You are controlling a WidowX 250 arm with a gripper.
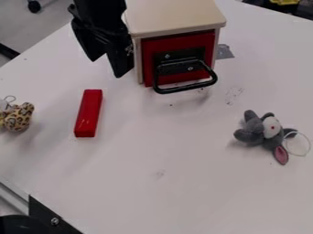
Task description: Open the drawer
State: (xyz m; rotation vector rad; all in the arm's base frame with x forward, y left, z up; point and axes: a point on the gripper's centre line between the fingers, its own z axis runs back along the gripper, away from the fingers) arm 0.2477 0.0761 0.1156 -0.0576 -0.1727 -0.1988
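The black gripper point(105, 68) hangs at the upper left, just left of the wooden box point(174, 16), its two fingertips apart with nothing between them. A red drawer front point(149, 57) sits in the front of the box and looks closed. Its black handle point(186, 87) sticks out toward the camera, to the right of the gripper and slightly lower in the view. Gripper and handle are not touching.
A red block point(89, 113) lies on the white table point(165, 192) below the gripper. A spotted plush toy point(17, 117) is at the left edge, and a grey plush toy point(263, 131) with a ring lies at the right.
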